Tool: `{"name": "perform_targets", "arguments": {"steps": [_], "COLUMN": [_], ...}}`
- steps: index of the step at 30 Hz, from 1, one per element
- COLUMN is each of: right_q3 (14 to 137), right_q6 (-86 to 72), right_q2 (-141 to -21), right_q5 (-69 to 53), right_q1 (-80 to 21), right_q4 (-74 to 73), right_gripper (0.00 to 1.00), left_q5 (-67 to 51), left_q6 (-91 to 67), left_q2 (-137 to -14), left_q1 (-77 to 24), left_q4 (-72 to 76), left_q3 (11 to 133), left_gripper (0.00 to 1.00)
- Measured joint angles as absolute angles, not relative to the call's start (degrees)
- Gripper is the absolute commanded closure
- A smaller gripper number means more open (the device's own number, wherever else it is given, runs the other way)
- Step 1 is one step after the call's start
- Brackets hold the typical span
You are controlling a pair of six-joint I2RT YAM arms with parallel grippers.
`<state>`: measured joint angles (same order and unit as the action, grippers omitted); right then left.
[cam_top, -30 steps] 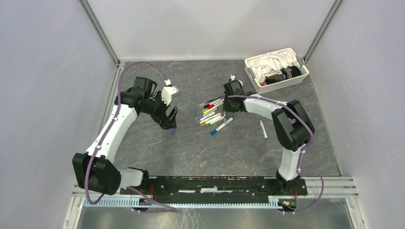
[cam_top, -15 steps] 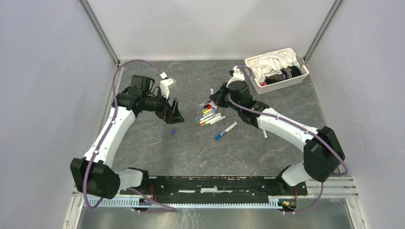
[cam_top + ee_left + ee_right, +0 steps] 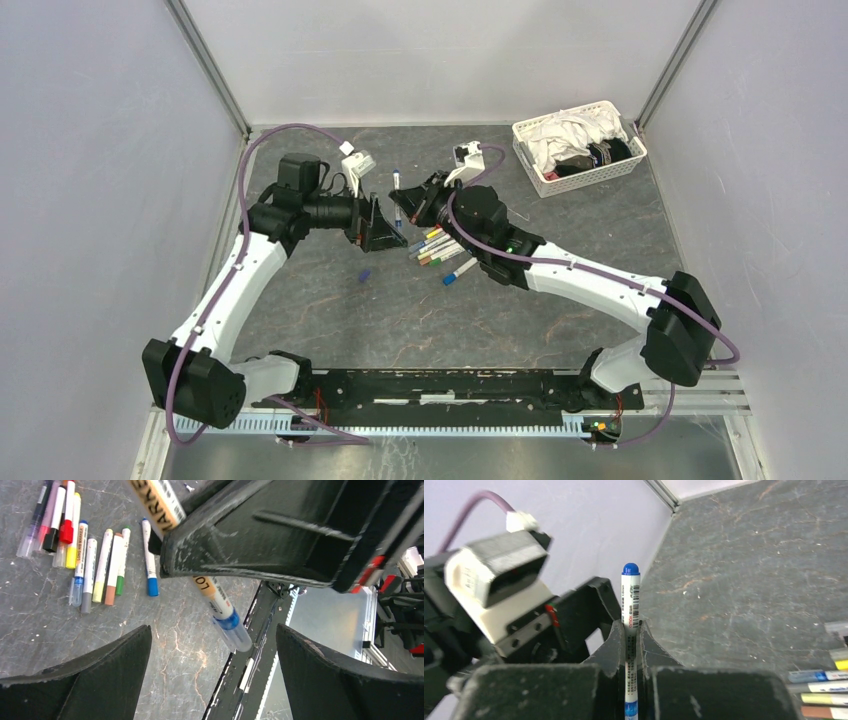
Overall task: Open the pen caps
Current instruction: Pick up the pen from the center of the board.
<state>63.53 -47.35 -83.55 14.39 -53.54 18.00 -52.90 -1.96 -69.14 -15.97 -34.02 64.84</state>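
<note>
My right gripper is shut on a white pen and holds it off the table; the jaws clamp its barrel. The pen's blue end points up and back. Its clear, blue-tinted cap hangs just in front of my open, empty left gripper, close to the gap between the fingers. My left gripper faces the right one, almost touching. Several capped pens lie side by side on the table; they also show in the left wrist view. A loose blue cap lies on the table.
A white lattice basket of cloths stands at the back right. One blue-ended pen lies apart from the row, next to the right forearm, which crosses high over the table. Grey walls stand close on both sides.
My right gripper lifted a pen from the pile and carried it left. My left gripper swung right and turned to face it. The loose blue cap stayed on the table.
</note>
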Motion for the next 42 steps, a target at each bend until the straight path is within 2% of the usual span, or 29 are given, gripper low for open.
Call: {"name": "perform_targets", "arguments": {"steps": [3,7,9,13,15,18,22,25,28,35,38,42], "right_q3": [63.94,63.94,63.94,63.79,63.31,62.87,62.85,62.85,62.92,70.26,77.21,79.68], "right_q6": [-48.18,-49.36,-49.82,-50.26,-50.48,-50.28,-49.56,-48.23,-46.57,-39.92,-36.91,-34.48], "right_q2": [-83.70,-84.14,-84.27,-84.27,-84.27,-83.99,-83.96,-83.72,-83.40,-84.07,-86.59,-89.52], "right_q5": [15.35,15.75,15.84,16.69,17.39,18.13,17.85,15.14,5.96,-15.55,-24.18,-32.77], "right_q1": [-54.17,-54.39,-54.54,-54.74,-54.65,-54.83,-54.92,-54.06,-50.30,-39.29,-38.94,-41.30], "right_q4": [19.90,21.12,21.32,22.02,22.46,23.38,22.90,21.17,17.93,3.77,-0.45,-3.42], "right_gripper": [1.00,1.00,1.00,1.00,1.00,0.97,0.65,0.49,0.38,0.29,0.28,0.25], "left_q5": [-53.30,-54.11,-54.24,-54.72,-55.05,-54.11,-52.45,-48.84,-44.12,-32.21,-28.36,-25.85], "left_q6": [-2.24,-2.35,-2.35,-2.74,-3.05,-3.49,-2.33,3.14,12.38,43.40,57.71,72.18], "left_q2": [-69.14,-69.14,-69.14,-69.08,-68.77,-68.73,-68.71,-68.62,-67.29,-58.87,-54.28,-48.86], "left_q1": [-16.53,-16.64,-16.64,-16.64,-16.91,-16.40,-16.58,-16.60,-16.62,-17.26,-17.96,-18.63], "left_q4": [-33.12,-32.47,-32.23,-31.53,-31.27,-31.75,-32.99,-35.16,-39.13,-52.88,-59.16,-64.10], "left_q3": [63.68,63.13,63.13,63.13,63.13,63.02,63.02,63.02,62.92,59.55,57.21,55.55], "left_gripper": [0.11,0.28,0.40,0.77,0.85,0.91,0.97,0.98,0.98,0.98,0.98,0.98]}}
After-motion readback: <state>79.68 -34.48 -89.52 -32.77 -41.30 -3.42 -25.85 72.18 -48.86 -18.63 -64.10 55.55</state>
